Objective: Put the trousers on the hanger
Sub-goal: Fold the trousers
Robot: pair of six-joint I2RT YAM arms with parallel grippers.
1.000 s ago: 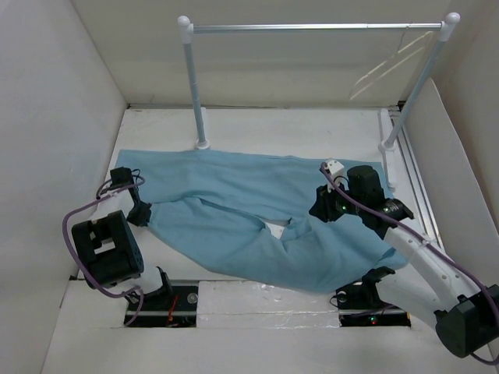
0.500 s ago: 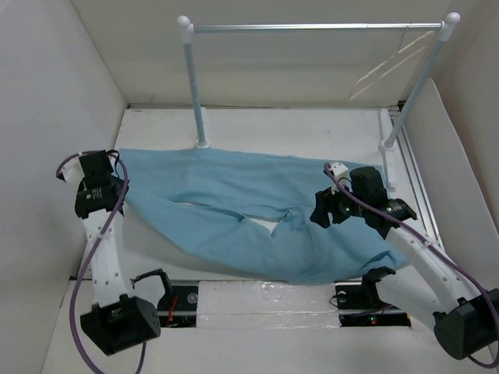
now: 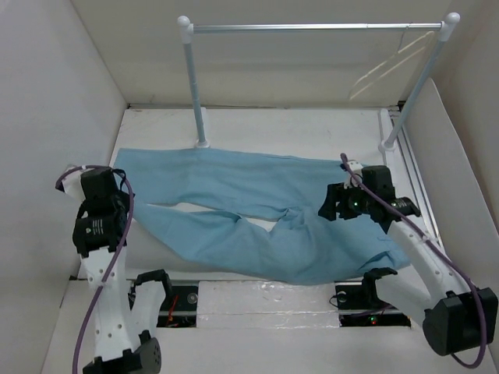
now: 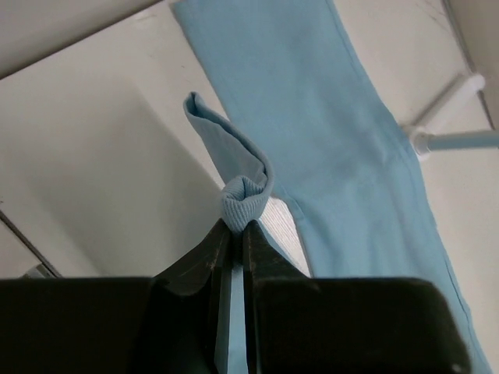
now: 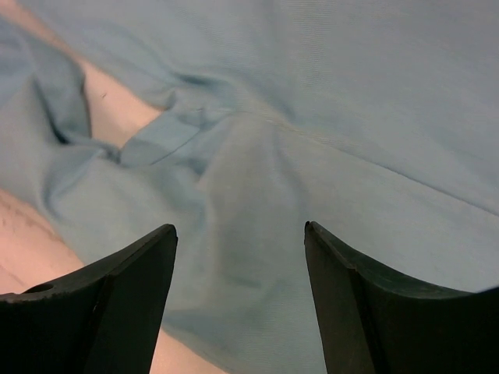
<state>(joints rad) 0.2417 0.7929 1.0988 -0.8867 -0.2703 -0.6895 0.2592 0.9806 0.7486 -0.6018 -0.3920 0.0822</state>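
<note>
- Holding a bunched fold of the trousers point(image 3: 257, 210), the left pincer point(image 4: 234, 227) has its jaws pressed together on the cloth. The left wrist view shows the light blue fold pinched right at the tips.
- Left arm: stands tall at the left edge of the counter point(image 3: 296, 132), with its wrist bent over toward the left end of the trousers.
- Right arm: reaches forward and left from its base, elbow out to the right. The right pincer point(image 3: 334, 204) hangs over the right part of the trousers.
- The right wrist view shows the right pincer's jaws standing apart with nothing between them. Below lies wrinkled cloth, with a strip of bare counter at the left.
- Trousers: spread across the counter from left to right, both legs running leftward, in front of the rail point(image 3: 312, 27), the near leg's left end lifted off the counter by the left pincer.
- Hanger point(image 3: 378, 66): hangs on the rail near its right post, well apart from the trousers and both pincers. It appears only in the top view, and faintly.
- The left wrist view alone shows the pinch itself. The top view hides it behind the wrist.
- Count: two arms, one pair of trousers, one hanger, one rail on two posts.
</note>
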